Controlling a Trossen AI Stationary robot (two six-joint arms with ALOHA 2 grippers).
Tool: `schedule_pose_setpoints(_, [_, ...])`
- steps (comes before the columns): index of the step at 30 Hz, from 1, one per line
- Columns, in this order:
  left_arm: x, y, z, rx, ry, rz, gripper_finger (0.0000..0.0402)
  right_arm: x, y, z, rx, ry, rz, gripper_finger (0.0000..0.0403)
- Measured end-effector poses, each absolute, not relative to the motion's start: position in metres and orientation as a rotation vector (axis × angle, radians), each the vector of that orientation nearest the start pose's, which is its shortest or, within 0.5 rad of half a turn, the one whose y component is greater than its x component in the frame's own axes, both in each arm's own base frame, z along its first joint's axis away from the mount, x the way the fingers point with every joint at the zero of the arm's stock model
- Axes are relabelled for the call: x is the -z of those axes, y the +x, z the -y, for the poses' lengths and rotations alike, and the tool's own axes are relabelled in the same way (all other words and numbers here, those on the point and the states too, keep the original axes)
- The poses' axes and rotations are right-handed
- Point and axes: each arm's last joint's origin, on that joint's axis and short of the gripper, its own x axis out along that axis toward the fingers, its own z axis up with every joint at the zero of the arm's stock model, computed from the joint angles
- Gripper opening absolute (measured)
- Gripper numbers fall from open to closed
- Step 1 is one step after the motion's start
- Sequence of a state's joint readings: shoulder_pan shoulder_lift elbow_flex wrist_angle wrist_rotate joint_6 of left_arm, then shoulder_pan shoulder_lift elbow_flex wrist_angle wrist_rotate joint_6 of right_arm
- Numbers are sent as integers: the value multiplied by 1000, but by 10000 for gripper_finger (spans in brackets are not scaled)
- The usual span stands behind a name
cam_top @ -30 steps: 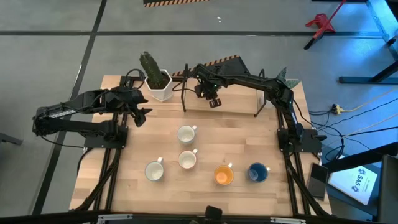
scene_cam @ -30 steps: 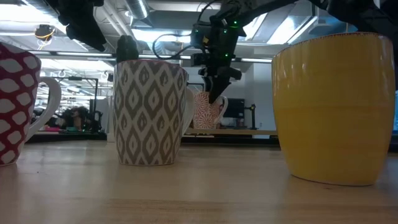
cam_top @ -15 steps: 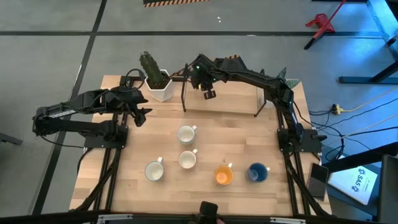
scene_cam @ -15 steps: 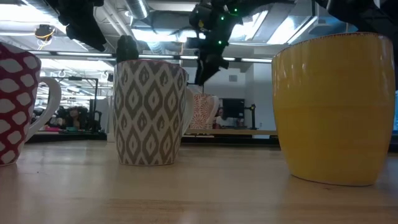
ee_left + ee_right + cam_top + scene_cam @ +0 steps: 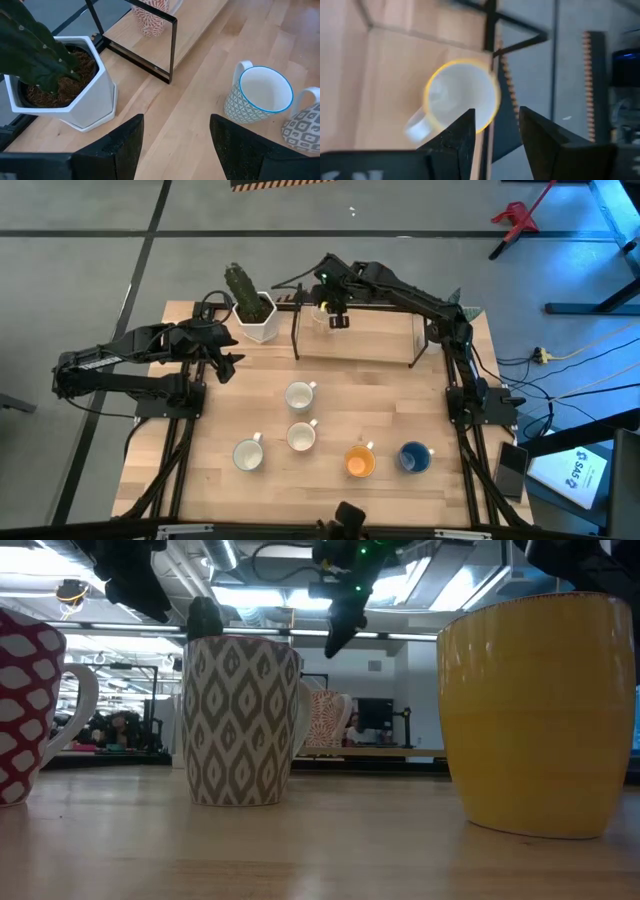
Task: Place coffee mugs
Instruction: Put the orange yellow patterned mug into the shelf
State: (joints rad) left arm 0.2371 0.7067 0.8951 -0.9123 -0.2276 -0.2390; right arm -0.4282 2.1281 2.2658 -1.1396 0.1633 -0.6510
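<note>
Mugs are the concern: a red-patterned white ceramic mug (image 5: 461,95) stands on the black-framed wooden shelf (image 5: 375,335) at the table's back edge, directly below the right gripper (image 5: 336,318), whose fingers are parted and hold nothing. Five more mugs — three white (image 5: 299,395), one orange (image 5: 359,462), one dark blue (image 5: 414,457) — wait near the front. A descent could clip that shelved mug or the frame's post, tipping it. Open room lies mid-table, between shelf and mugs. The left gripper (image 5: 226,364), spread and empty, hovers beside the white hexagonal cactus pot (image 5: 257,320).
</note>
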Motion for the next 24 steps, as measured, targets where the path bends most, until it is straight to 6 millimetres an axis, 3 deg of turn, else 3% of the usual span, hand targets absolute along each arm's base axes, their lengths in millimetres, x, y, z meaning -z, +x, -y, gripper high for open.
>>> schedule_pose_setpoints(5, [-316, 116, -35, -533, -239, -671, 222, -331, 398, 175, 53, -394, -1231, 138])
schedule_pose_setpoints(10, [-316, 116, -35, -534, -240, -671, 222, -308, 399, 169, 3, -373, -1314, 138])
schedule_pose_setpoints(15, [-316, 116, -35, -534, -239, -671, 222, -288, 397, 168, 41, -285, -1379, 138])
schedule_pose_setpoints(24, [-316, 115, -35, -564, -227, -668, 222, -273, 401, 171, 109, -282, -1379, 138])
